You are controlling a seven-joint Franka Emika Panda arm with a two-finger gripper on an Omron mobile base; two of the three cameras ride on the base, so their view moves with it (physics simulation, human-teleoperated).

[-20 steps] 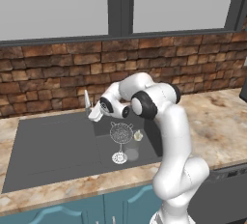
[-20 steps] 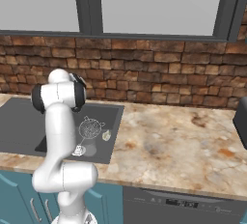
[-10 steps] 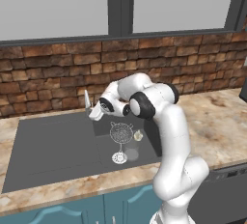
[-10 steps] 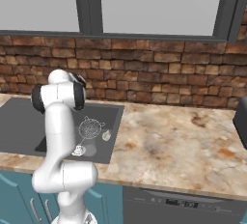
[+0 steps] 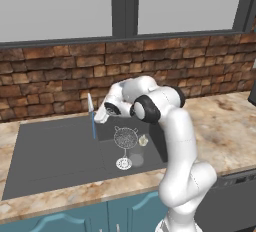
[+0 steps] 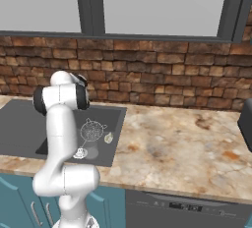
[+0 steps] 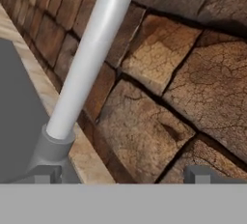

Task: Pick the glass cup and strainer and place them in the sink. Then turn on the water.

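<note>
In the sink (image 5: 50,161), left to right, the water (image 5: 93,126) falls from the faucet (image 5: 90,102), the gripper (image 5: 101,116) stands spread wide and empty beside it, then the strainer (image 5: 125,138) and, seemingly, the glass cup (image 5: 143,140) just beside it.

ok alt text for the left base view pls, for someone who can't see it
A white robot arm reaches its gripper to the slim silver faucet behind a dark grey sink, where a thin blue stream of water falls. A wire-mesh strainer and a glass cup lie in the basin, below a brick wall.
</note>
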